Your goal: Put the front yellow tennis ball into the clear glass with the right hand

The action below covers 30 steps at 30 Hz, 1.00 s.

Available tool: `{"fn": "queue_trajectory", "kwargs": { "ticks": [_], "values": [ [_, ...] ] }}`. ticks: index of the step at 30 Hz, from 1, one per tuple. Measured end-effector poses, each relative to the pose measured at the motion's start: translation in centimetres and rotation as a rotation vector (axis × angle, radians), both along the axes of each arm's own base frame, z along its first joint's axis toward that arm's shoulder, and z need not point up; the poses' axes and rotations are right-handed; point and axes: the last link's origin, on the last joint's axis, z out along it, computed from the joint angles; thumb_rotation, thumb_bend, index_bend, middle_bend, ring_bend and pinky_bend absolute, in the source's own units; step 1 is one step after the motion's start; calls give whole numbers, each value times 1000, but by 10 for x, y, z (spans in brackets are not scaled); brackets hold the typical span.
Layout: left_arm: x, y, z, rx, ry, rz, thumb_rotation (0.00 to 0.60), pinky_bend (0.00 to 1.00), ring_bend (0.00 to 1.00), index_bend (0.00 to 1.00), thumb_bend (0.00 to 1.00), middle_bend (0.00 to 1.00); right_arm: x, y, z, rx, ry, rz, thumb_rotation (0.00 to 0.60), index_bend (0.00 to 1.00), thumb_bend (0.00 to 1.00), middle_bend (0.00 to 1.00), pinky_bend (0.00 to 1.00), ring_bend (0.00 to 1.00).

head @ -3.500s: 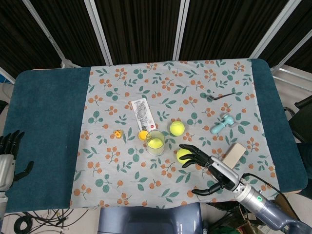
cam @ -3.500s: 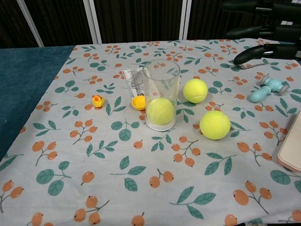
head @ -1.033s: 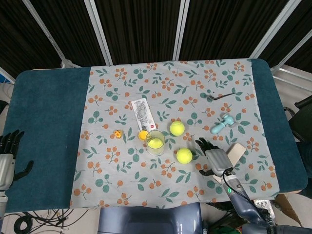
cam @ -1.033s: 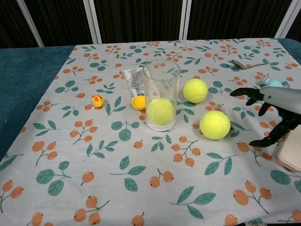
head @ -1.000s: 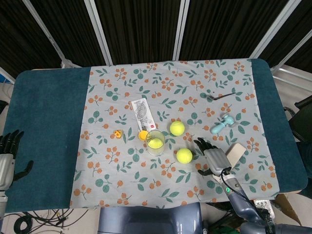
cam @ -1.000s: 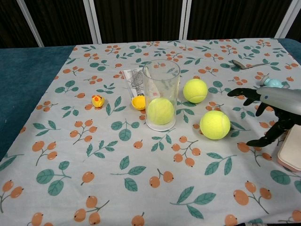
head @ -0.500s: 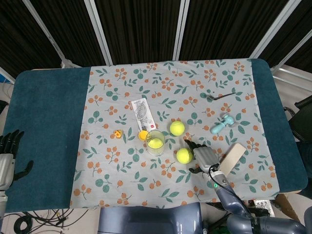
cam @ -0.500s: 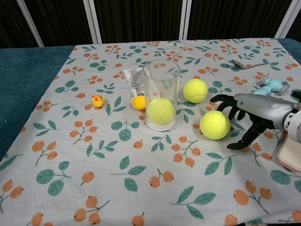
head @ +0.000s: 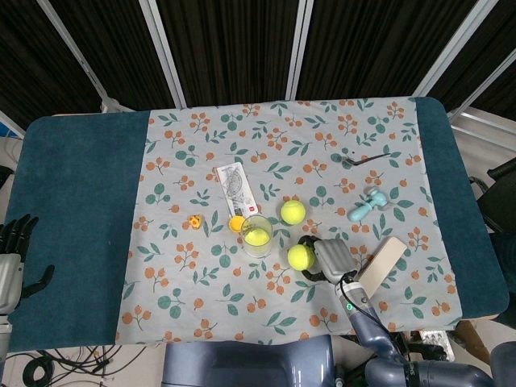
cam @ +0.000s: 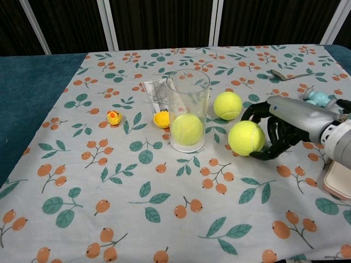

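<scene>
The front yellow tennis ball (cam: 246, 137) (head: 300, 256) lies just right of the clear glass (cam: 188, 109) (head: 256, 235). My right hand (cam: 279, 123) (head: 329, 258) grips it from the right, dark fingers curled around its back and underside. The glass stands upright with another tennis ball (cam: 187, 129) inside it. A third ball (cam: 227, 105) (head: 293, 211) rests behind the held one. My left hand (head: 12, 258) is over the table's left end, fingers spread and holding nothing.
A small orange piece (cam: 161, 119) and a printed card (cam: 156, 90) lie behind the glass, a yellow toy (cam: 113, 116) to its left. A teal dumbbell (cam: 315, 98), a wooden block (head: 380, 262) and a dark spoon (head: 367, 158) lie on the right.
My right hand came down and slid left to the front ball, then curled its fingers around it. The ball shifted slightly left and toward the glass.
</scene>
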Motion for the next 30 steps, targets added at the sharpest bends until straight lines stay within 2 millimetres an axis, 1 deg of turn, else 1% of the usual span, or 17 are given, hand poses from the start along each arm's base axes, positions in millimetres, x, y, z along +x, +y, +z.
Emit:
{"fn": "queue_trajectory", "kwargs": {
  "ticks": [4,10,14,17,19,24,30],
  "values": [
    [0,0,0,0,0,0,600,0,2,29,307,28,8,2,20,-43,-64,5,600,587,333,523,584,612],
    [1,0,-1,1,-2,-1,600,0,2,29,306,28,23,-3,68,-126,-140,26,600,587,333,519,584,612],
    [2,0,0,3,-3,-1,600,0,2,29,306,28,41,-10,100,-175,-211,43,600,587,332,519,584,614],
    [2,0,0,6,-6,-5,600,0,2,29,307,28,51,-16,112,-188,-255,46,600,587,333,519,584,614],
    [2,0,0,7,-7,-5,600,0,2,29,306,28,58,-21,114,-176,-274,47,600,587,333,519,584,614],
    [2,0,0,8,-8,-6,600,0,2,29,306,28,80,-32,107,-103,-330,59,600,587,332,519,584,614],
    [2,1,1,9,-10,-4,600,0,2,29,306,28,104,-38,89,-57,-363,106,600,587,333,517,584,613]
  ]
}}
